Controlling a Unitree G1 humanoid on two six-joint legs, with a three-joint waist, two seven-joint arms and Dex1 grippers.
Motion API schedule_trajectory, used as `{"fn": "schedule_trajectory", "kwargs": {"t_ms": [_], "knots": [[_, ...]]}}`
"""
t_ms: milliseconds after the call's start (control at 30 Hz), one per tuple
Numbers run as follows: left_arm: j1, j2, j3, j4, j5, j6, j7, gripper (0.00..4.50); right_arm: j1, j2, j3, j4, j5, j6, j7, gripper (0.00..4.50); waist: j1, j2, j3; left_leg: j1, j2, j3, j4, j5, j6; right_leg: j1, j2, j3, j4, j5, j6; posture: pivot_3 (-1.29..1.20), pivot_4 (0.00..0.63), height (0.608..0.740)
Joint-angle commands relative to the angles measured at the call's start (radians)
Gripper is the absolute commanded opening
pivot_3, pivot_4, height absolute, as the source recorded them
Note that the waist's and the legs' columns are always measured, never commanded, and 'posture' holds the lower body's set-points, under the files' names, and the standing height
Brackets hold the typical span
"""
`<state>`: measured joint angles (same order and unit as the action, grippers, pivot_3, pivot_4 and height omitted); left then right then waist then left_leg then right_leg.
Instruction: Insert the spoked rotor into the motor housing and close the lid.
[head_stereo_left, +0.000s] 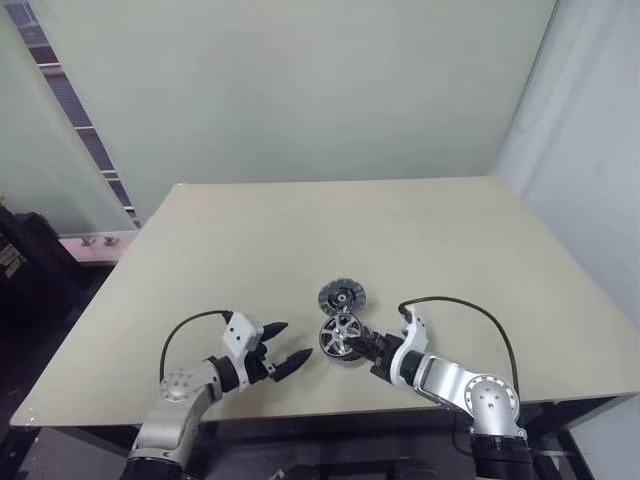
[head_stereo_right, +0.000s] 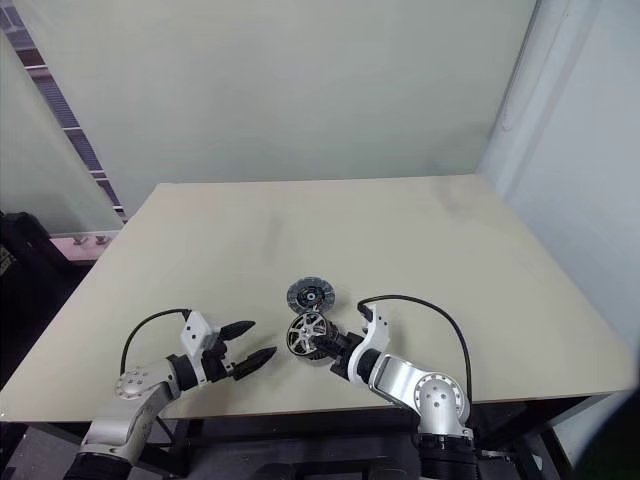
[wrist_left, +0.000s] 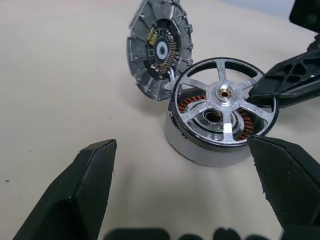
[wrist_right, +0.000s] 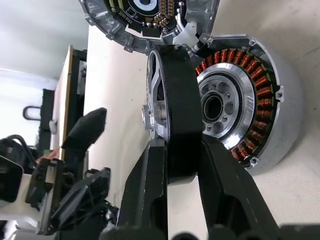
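Overhead, beige table (head_stereo_left: 300, 240), pale walls; right claw (head_stereo_left: 368, 352) gripping spoked rotor (head_stereo_left: 342, 334), left claw (head_stereo_left: 285, 348) agape

Silver spoked rotor (wrist_left: 223, 102); copper-wound motor housing (wrist_right: 260, 120); grey finned lid (wrist_left: 159, 47).

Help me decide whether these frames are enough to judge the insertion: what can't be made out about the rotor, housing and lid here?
- Right wrist view: the spoked rotor, clamped by the right gripper, covers part of the motor housing's windings.
- Same view: the lid is cut off by the picture's edge.
- Left wrist view: the rotor hides part of the housing; whether they touch cannot be told.
- Head views: spokes and windings are too small; the open left gripper stands apart.
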<state>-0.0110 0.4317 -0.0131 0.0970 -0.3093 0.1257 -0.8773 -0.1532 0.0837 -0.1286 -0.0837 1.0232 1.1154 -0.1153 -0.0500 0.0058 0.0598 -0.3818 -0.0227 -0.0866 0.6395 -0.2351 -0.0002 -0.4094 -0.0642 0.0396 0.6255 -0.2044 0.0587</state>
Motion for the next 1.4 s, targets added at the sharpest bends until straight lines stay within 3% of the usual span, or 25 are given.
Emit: {"fn": "schedule_trajectory", "kwargs": {"t_ms": [33,867,1167,1400], "knots": [[-0.020,0.003,0.002,-0.034,-0.001,-0.015,-0.003,4.50,-0.020,0.075,-0.032,-0.009,0.060,-0.007,-0.020,0.50,0.000,0.000,0.000,0.000,0.000,0.000,0.000,0.000,0.000,0.000,0.000,0.000,0.000,0.000,0.000,0.00,0.000,0.740],[-0.014,-0.002,-0.003,-0.037,-0.001,-0.019,0.002,4.50,-0.019,0.045,0.032,-0.004,0.028,-0.044,-0.041,0.50,0.000,0.000,0.000,0.001,0.000,0.000,0.000,0.000,0.000,0.001,0.001,0.000,0.000,0.000,0.000,0.00,0.000,0.740],[-0.016,-0.006,-0.007,-0.033,0.000,-0.020,0.002,4.50,-0.024,0.022,0.011,-0.066,0.054,-0.034,-0.060,3.40,0.000,0.000,0.000,0.002,0.000,0.000,0.000,0.000,0.000,0.001,0.001,0.001,0.001,0.000,0.000,0.00,0.000,0.740],[-0.019,-0.009,-0.010,-0.030,0.000,-0.021,0.002,4.50,-0.028,-0.083,-0.022,-0.174,0.064,0.036,-0.075,3.40,0.000,0.000,0.000,0.001,0.000,0.000,0.001,0.000,0.000,0.002,0.001,0.001,0.001,0.000,0.000,0.00,0.000,0.740]]}}
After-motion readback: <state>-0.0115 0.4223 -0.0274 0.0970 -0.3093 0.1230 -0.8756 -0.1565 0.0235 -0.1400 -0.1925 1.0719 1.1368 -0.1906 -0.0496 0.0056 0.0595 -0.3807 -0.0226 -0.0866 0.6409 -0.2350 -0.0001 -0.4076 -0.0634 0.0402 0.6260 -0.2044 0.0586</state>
